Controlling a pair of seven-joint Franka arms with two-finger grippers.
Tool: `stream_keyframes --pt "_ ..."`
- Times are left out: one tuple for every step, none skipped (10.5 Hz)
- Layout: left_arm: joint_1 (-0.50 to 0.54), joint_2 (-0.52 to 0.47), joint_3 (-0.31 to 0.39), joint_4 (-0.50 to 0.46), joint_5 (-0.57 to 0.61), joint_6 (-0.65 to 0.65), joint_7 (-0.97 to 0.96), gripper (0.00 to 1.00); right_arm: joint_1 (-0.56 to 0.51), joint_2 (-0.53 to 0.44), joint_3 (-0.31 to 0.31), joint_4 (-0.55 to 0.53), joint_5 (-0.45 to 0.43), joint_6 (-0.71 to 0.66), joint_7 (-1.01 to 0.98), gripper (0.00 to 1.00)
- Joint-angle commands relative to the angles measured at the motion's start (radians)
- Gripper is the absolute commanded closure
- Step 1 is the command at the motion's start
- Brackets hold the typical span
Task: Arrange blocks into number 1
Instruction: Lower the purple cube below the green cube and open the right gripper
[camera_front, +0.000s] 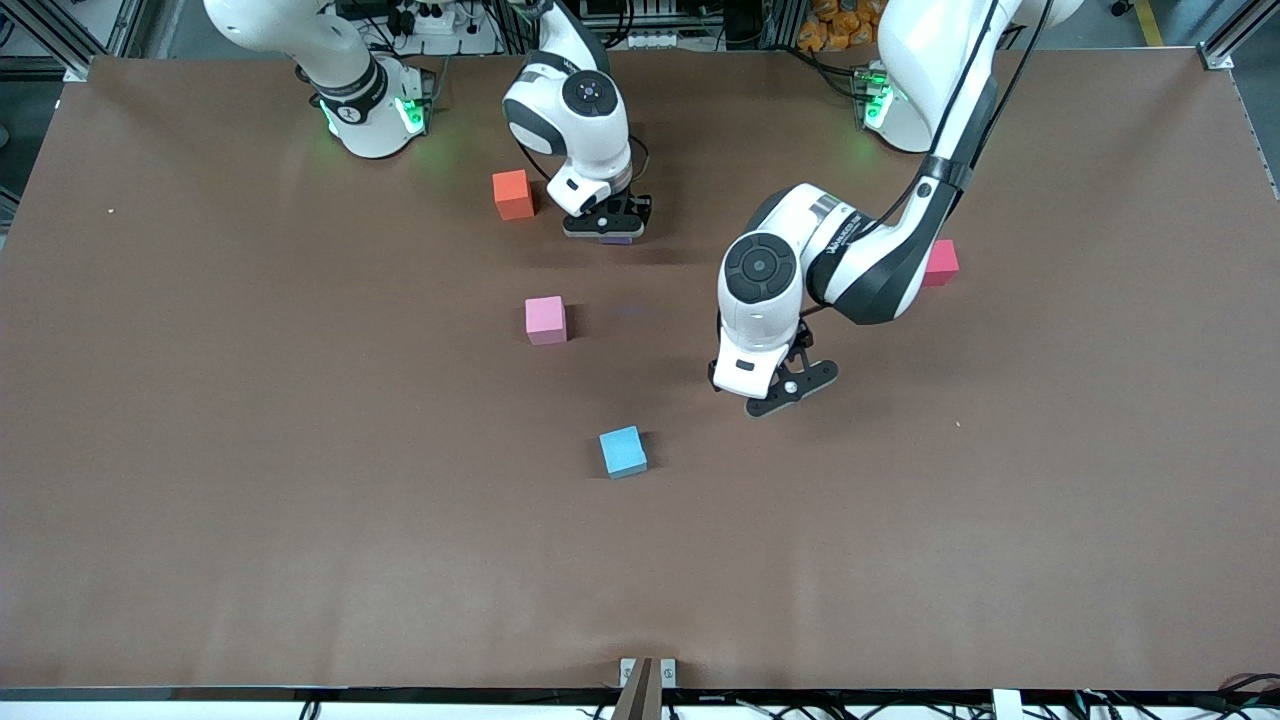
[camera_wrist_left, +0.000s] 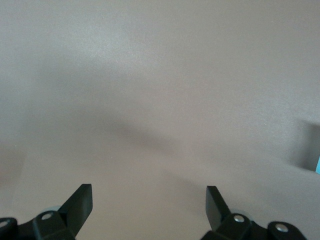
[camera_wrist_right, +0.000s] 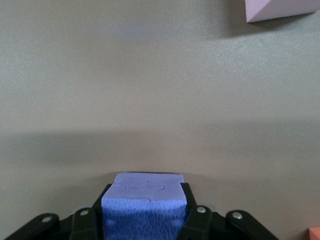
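My right gripper (camera_front: 608, 228) is shut on a purple block (camera_wrist_right: 145, 200), its fingers pressed against two opposite sides. It is low over the table beside the orange block (camera_front: 513, 194), and only a sliver of the purple block (camera_front: 615, 240) shows under the hand in the front view. A pink block (camera_front: 546, 320) and a blue block (camera_front: 623, 451) lie nearer the front camera. My left gripper (camera_front: 792, 388) hangs open over bare table, with nothing between its fingers (camera_wrist_left: 82, 200). A red block (camera_front: 941, 262) is partly hidden by the left arm.
In the right wrist view a corner of the pink block (camera_wrist_right: 280, 10) and a corner of the orange block (camera_wrist_right: 314, 233) show at the edges. A blue sliver (camera_wrist_left: 318, 164) shows at the edge of the left wrist view. The table (camera_front: 300, 500) is brown.
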Motion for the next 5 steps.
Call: stream_keyframes --pt "0.006 -0.014 -0.006 -0.012 -0.011 -0.008 0.015 0.00 0.001 -0.001 -0.001 -0.012 -0.001 0.002 0.017 0.43" --pt "0.006 -0.012 -0.006 -0.012 -0.011 -0.008 0.015 0.00 0.001 -0.001 -0.001 -0.012 -0.003 0.001 0.017 0.43" --pt "0.005 -0.012 -0.006 -0.012 -0.011 -0.008 0.015 0.00 0.001 -0.001 -0.001 -0.012 -0.003 0.001 0.017 0.40" --pt "0.005 -0.012 -0.006 -0.012 -0.011 -0.008 0.015 0.00 -0.001 -0.001 -0.001 -0.012 -0.003 -0.004 0.017 0.09" --pt "0.005 -0.012 -0.006 -0.014 -0.011 -0.008 0.015 0.00 -0.003 -0.004 -0.001 -0.011 -0.003 -0.005 0.017 0.00"
